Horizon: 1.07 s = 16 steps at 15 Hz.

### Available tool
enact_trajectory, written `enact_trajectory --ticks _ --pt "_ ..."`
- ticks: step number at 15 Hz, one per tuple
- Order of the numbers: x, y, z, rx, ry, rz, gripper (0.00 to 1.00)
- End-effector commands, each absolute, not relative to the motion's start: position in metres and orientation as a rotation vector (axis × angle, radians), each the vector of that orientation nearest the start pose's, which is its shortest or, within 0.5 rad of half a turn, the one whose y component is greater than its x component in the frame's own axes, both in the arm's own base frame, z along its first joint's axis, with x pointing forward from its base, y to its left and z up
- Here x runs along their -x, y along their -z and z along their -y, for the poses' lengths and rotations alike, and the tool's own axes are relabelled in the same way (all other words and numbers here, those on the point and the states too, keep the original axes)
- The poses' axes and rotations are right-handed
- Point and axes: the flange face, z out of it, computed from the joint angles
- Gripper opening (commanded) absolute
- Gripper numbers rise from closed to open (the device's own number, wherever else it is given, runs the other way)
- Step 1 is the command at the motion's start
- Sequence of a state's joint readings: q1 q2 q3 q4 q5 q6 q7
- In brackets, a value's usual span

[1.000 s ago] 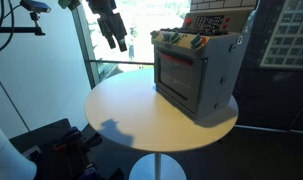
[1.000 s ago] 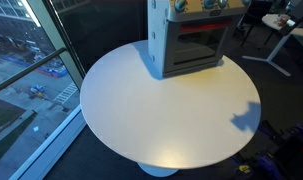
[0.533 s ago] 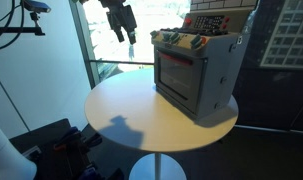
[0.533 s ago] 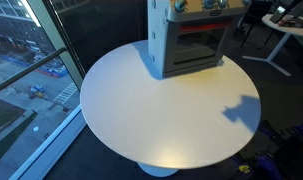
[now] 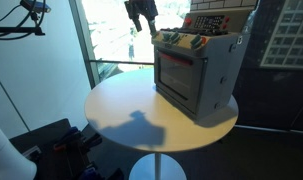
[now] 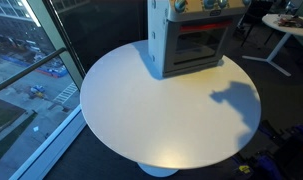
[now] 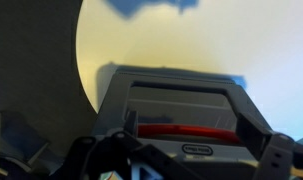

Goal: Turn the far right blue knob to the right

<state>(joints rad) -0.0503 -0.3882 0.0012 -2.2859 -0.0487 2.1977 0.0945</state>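
Toy oven (image 6: pixel 191 45) on round table (image 6: pixel 141 110)

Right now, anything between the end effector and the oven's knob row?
Nothing. In an exterior view the end effector hangs in open air above and beside the toy oven's knob row; the gap is bare.

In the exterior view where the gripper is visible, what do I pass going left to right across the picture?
black stand → gripper, up high → toy oven → white grid panel
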Motion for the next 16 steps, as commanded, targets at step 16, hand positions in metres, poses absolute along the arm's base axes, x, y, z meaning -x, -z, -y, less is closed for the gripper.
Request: enact_trajectory --ticks 16 --pt "-0.524 -0.548 0.081 3.066 0.665 -0.386 1.0"
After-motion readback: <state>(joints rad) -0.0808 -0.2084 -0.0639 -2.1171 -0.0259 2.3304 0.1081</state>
